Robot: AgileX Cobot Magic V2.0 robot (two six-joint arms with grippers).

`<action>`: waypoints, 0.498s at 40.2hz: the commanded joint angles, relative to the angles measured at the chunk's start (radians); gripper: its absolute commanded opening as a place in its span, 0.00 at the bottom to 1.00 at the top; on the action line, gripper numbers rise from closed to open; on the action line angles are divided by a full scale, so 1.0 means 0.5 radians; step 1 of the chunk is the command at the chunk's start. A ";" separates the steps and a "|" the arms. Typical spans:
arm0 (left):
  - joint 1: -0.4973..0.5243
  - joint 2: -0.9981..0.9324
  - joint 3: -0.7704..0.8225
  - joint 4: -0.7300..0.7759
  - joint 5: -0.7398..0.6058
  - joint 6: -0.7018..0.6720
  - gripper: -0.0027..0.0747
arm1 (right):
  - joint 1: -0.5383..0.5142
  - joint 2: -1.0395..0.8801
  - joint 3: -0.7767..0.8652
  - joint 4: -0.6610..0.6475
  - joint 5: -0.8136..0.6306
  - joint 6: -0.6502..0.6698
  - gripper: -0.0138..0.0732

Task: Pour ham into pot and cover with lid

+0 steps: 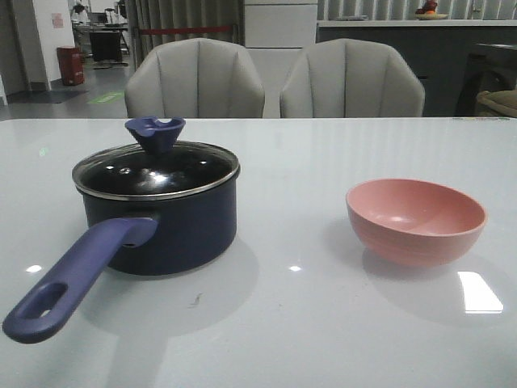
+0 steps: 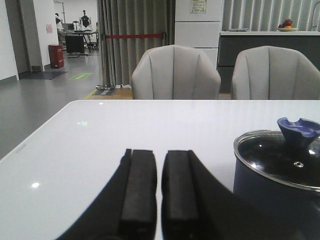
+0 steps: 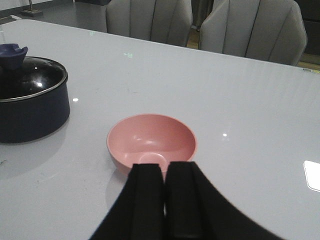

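The dark navy pot (image 1: 174,230) stands left of centre on the table, its long purple handle (image 1: 73,279) pointing to the near left. The glass lid (image 1: 157,168) with its blue knob (image 1: 155,132) sits on it. No ham shows; the dark glass hides the inside of the pot. The pink bowl (image 1: 416,220) at the right looks empty (image 3: 150,137). Neither gripper appears in the front view. My left gripper (image 2: 159,155) is shut on nothing, beside the pot (image 2: 265,192) and apart from it. My right gripper (image 3: 165,167) is shut on nothing, just short of the bowl's near rim.
The white glossy table (image 1: 323,323) carries only the pot and bowl. Two grey chairs (image 1: 194,81) (image 1: 351,79) stand behind its far edge. In the left wrist view the table's side edge (image 2: 30,142) drops to the floor.
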 commanded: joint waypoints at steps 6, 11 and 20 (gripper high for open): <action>0.000 -0.039 0.041 0.001 -0.148 -0.020 0.20 | 0.000 -0.106 0.191 -0.149 -0.391 0.044 0.34; 0.000 -0.039 0.041 0.001 -0.148 -0.020 0.20 | 0.000 -0.216 0.321 -0.403 -0.554 0.271 0.34; 0.000 -0.039 0.041 0.001 -0.148 -0.020 0.20 | -0.051 -0.282 0.346 -0.638 -0.490 0.454 0.34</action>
